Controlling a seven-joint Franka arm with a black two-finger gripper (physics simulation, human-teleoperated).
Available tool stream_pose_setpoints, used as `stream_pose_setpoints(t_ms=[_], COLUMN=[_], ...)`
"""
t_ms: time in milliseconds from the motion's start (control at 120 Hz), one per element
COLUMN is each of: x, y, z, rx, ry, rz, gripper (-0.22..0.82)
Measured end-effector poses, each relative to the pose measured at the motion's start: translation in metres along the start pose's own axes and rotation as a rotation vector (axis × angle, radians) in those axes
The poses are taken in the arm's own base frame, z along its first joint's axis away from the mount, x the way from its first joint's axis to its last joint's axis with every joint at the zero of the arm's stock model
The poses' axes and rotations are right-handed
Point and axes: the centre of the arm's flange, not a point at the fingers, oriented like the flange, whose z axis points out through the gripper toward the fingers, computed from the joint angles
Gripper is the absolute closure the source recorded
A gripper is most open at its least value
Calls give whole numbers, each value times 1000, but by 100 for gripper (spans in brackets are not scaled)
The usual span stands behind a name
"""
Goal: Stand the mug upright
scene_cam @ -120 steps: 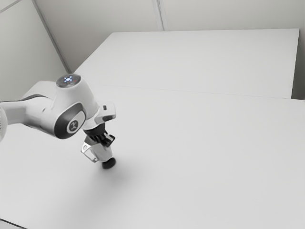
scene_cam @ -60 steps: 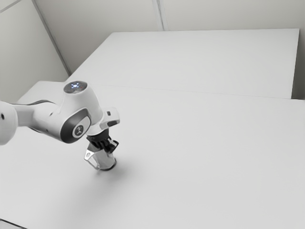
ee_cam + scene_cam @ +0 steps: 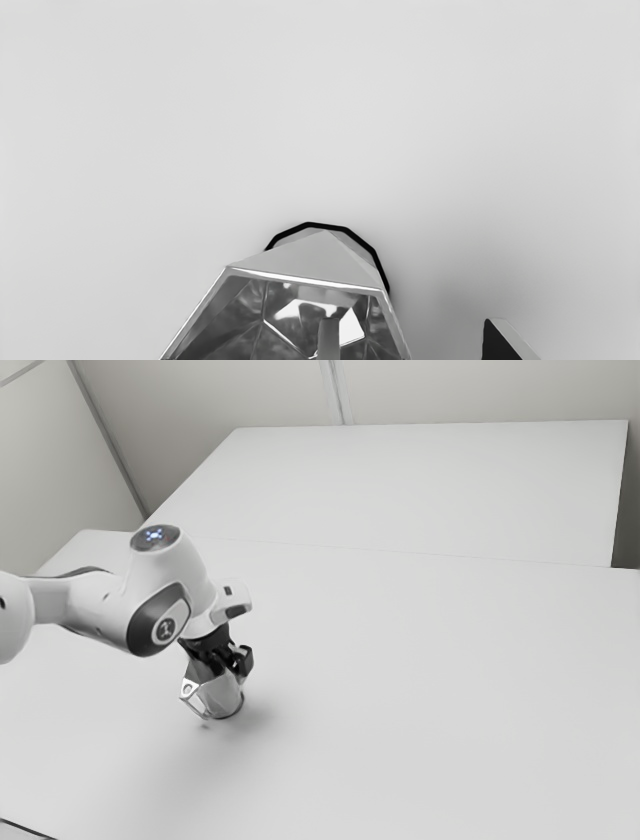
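The mug (image 3: 224, 694) appears upright on the tabletop (image 3: 420, 690), base (image 3: 327, 226) down, so the righting looks done; freeing the end effector (image 3: 411, 332) remains. Its fingers (image 3: 329, 340) stand apart, one inside the mouth, one outside, ungripping. The arm (image 3: 190, 585) bears an emblem (image 3: 166, 629), unreadable; the mug shows no legible writing

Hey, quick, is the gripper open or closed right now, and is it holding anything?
Gripper: open, not clamped on anything; one finger is at the opening of the mug, the other apart from its outer wall.
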Motion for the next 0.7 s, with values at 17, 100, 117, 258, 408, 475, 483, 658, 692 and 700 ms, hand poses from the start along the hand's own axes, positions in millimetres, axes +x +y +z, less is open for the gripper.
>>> stream_pose_setpoints(t_ms=[17, 100, 117, 258, 408, 475, 483, 658, 692, 700], x=[1, 13, 16, 43, 80, 97, 99, 118, 121, 122], y=[0, 1, 1, 1, -1, -3, -4, -6, -6, -7], z=[-2, -22, -27, -71, -123, -149, -152, -203, -211, -212], rx=[0, 0, 0, -14, -33, -40, -40, -47, -47, -47], ry=[4, 23, 25, 24, -17, -38, -40, -81, -83, -84], rz=[-1, -3, -4, -21, -37, -41, -41, -41, -41, -41], gripper=[34, 27, 25, 13, 6, 5, 4, 2, 2, 2])
